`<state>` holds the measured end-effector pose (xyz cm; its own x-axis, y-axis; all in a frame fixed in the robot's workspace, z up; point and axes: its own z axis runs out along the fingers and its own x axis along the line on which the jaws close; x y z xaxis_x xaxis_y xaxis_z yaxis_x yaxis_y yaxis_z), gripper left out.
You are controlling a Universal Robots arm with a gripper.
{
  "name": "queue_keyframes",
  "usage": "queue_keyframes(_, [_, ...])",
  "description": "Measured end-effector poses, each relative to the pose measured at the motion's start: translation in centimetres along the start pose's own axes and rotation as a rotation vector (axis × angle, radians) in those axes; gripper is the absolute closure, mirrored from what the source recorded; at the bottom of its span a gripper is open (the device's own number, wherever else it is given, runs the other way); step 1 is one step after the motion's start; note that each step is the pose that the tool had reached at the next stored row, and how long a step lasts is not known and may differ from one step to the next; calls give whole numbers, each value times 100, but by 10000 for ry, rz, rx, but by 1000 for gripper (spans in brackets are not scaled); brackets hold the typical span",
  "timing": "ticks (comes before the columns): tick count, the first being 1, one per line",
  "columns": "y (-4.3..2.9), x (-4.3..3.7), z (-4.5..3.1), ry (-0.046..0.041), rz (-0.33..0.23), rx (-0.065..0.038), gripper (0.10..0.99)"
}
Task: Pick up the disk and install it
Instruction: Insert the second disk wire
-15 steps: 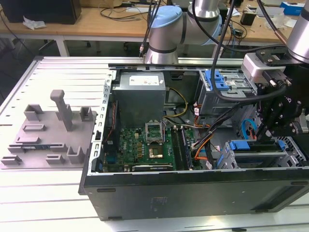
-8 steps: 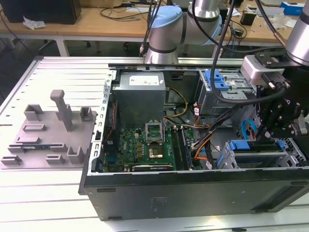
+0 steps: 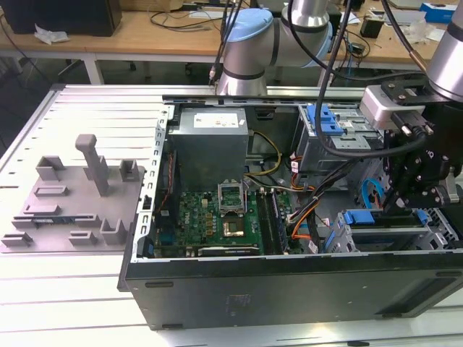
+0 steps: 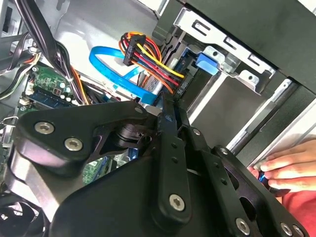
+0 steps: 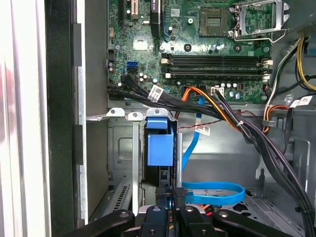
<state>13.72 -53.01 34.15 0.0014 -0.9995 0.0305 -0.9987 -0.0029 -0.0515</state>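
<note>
Black hand point(image 5: 170, 210) over one blue-framed disk point(image 5: 160, 148), one drive cage point(image 5: 121, 148)

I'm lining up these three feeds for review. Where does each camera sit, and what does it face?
Exterior view: off the arm, above the open computer case; arm and gripper at its right.
First wrist view: on the wrist, facing along the gripper to the blue disk frame and motherboard.
Second wrist view: beside the gripper, facing the drive cage; a person's hand shows.
Both wrist views share the blue cable.
</note>
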Motion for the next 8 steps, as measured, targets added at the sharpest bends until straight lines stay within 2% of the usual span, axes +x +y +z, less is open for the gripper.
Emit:
queue_keyframes(4, [1, 1, 21, 0, -25, 0, 925])
queue_keyframes(5, [0, 1, 2, -2, -28, 1, 851])
queue_keyframes(8, [-3, -9, -62, -1, -28, 1, 851])
